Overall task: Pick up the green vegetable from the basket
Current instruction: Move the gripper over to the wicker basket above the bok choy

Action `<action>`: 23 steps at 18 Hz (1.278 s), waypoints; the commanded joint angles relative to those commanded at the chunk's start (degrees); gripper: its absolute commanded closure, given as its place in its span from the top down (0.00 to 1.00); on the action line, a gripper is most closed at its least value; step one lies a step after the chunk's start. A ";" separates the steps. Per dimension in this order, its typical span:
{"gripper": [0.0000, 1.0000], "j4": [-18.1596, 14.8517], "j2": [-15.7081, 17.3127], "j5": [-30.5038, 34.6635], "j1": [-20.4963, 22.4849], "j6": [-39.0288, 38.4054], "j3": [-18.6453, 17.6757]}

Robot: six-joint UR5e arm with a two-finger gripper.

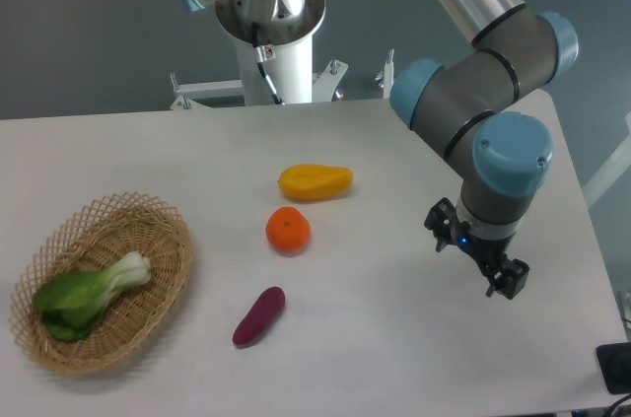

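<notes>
The green vegetable [87, 292], a bok choy with dark leaves and a pale stalk, lies inside the tan woven basket [168, 240] at the table's left front. Its stalk end points up and to the right. My gripper [505, 281] hangs over the right side of the table, far from the basket. It points down, its short black fingers stand wide apart, and nothing is between them.
A yellow-orange mango-like fruit [315, 181], an orange [288, 230] and a purple sweet potato [258, 316] lie on the white table between the basket and the gripper. The arm's base column [276, 52] stands at the table's back edge.
</notes>
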 joint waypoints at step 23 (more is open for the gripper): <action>1.00 0.00 4.75 -5.71 -11.86 -26.59 -4.66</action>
